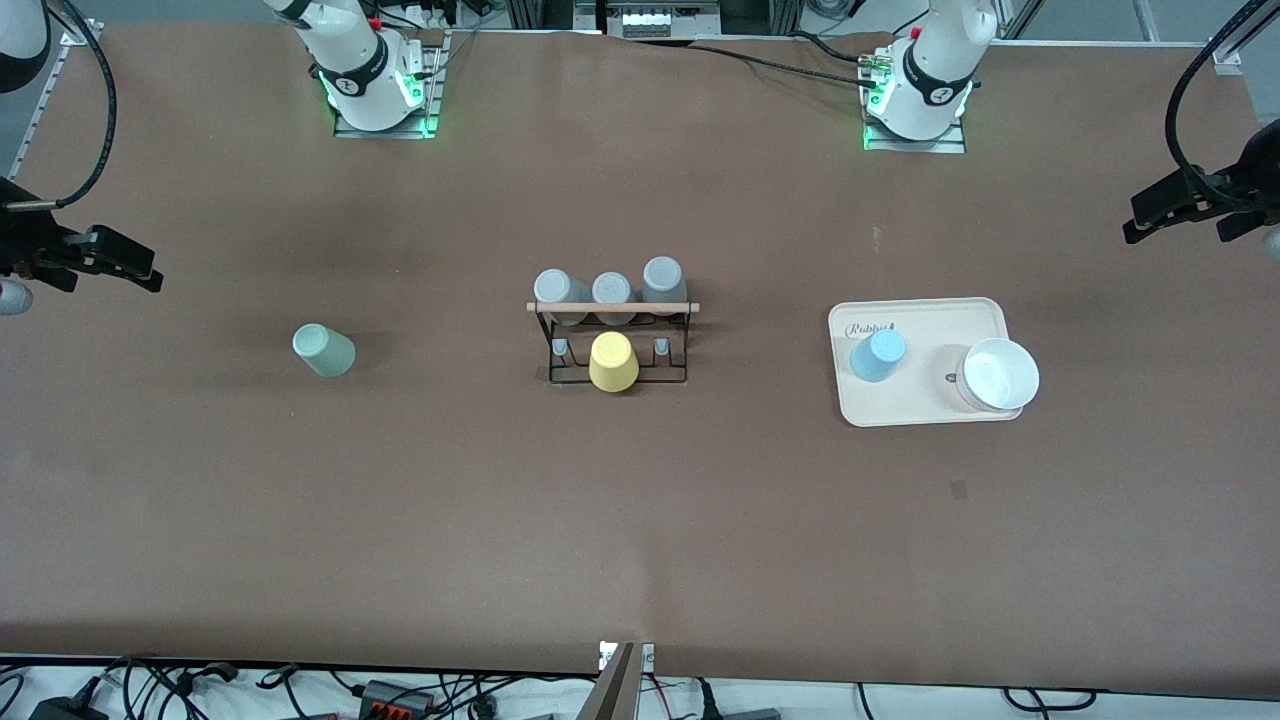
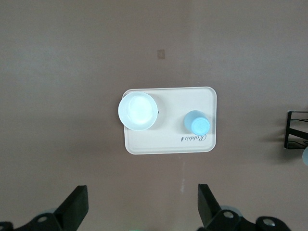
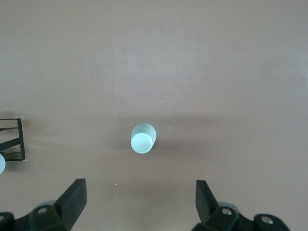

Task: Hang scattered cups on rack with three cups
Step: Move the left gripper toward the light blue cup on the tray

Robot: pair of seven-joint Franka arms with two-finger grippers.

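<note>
The pale mint green cup (image 1: 324, 350) stands alone on the table toward the right arm's end; it also shows in the right wrist view (image 3: 143, 138). The light blue cup (image 1: 878, 355) stands on a beige tray; it also shows in the left wrist view (image 2: 197, 122). The black wire rack (image 1: 552, 350) with a wooden rod (image 1: 612, 307) stands mid-table. It holds three grey cups (image 1: 611, 289) and a yellow cup (image 1: 613, 362). My right gripper (image 1: 145, 272) (image 3: 140, 199) is open, high over the table's right-arm end. My left gripper (image 1: 1150, 215) (image 2: 143, 202) is open, high over the left-arm end.
The beige tray (image 1: 930, 410) (image 2: 168, 144) lies toward the left arm's end and also bears a white bowl (image 1: 998, 375) (image 2: 138, 111). Two rack pegs (image 1: 561, 347) beside the yellow cup are bare. Part of the rack shows at the edge of each wrist view (image 2: 296, 130) (image 3: 14, 139).
</note>
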